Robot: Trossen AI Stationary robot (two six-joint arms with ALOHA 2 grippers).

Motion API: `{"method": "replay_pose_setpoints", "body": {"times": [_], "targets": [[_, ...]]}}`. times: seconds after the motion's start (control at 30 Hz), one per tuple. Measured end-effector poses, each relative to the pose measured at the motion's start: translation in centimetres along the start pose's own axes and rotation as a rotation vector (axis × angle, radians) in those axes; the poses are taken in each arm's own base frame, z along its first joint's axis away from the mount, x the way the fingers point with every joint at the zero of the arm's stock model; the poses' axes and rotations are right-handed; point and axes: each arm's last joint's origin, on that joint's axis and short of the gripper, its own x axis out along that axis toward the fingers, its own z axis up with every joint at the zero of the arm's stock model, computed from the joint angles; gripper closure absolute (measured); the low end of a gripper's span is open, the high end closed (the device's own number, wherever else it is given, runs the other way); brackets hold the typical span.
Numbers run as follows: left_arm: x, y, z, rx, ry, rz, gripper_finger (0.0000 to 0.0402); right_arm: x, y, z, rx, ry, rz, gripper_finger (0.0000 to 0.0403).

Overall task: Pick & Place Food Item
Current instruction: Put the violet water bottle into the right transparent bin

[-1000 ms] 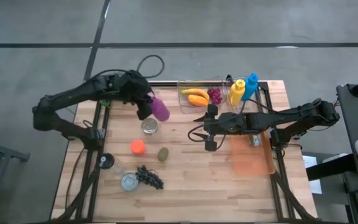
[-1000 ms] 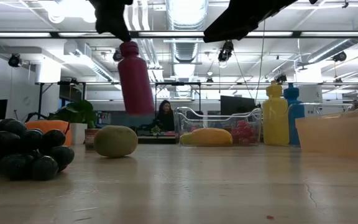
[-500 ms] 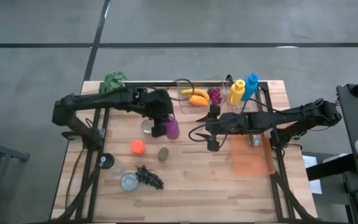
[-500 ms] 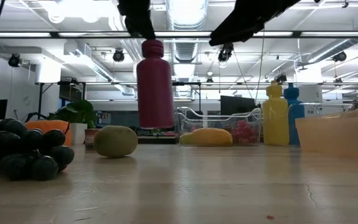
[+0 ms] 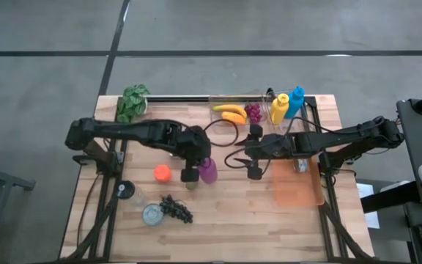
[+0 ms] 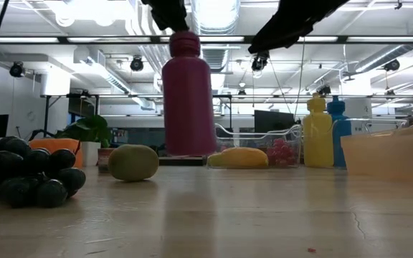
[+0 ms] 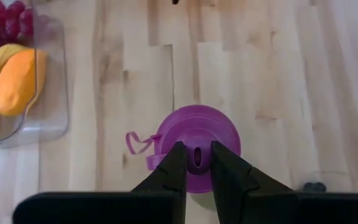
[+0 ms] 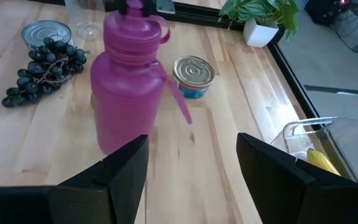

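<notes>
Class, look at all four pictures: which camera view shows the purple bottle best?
The right wrist view: the purple bottle shows whole, with lid and strap. The low view gives its side; the left wrist view shows only its cap between the left gripper's fingers; the high view shows a small purple patch.

We get bright, even light from the ceiling tubes (image 6: 214, 39), which flare white in the low view. Shadows on the table (image 5: 233, 213) stay soft. Up close, the dark grapes (image 6: 20, 172) blur; the purple bottle (image 6: 188, 100) looks soft-edged.
</notes>
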Motion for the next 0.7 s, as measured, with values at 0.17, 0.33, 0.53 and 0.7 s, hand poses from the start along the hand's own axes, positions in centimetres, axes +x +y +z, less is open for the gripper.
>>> {"method": "replay_pose_setpoints", "body": {"times": [0.17,0.33,0.53,0.7], "targets": [[-0.1,-1.2,0.1,0.043,-0.008,-0.016,0.0355,-0.2,0.3,0.0,-0.007,-0.002,0.011,0.0155],[1.0,-2.2,0.2,0.073,0.008,-0.042,0.0355,-0.3,0.5,0.1,-0.011,-0.006,0.019,0.0149],[2.5,-2.7,0.3,0.09,0.044,-0.065,0.0355,-0.4,0.6,0.1,-0.014,-0.007,0.024,0.0144],[3.0,-2.8,0.4,0.089,0.045,-0.074,0.0355,-0.4,0.7,0.0,-0.016,-0.003,0.026,0.015]]}}
